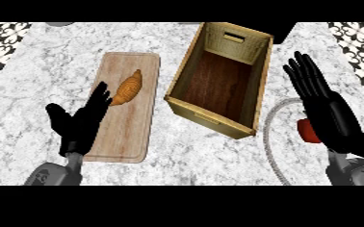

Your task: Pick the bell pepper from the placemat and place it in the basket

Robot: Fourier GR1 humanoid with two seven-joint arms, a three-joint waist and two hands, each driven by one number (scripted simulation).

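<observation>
My left hand [80, 122] is spread, fingertips just touching the orange-brown item [128, 88] on the wooden mat [124, 139]. Basket [186, 61] beside the mat's right edge, bare counter [50, 67] around. My right hand [323, 103] is flat, fingers straight, right of basket.

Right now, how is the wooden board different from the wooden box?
The board lies flat, while the box has tall walls and a deep hollow. The board carries an orange-brown item, while the box shows only its dark floor inside. The left hand overlaps the board's edge; neither hand is at the box. Both are wooden, sit on the marble counter, and lie side by side.
</observation>
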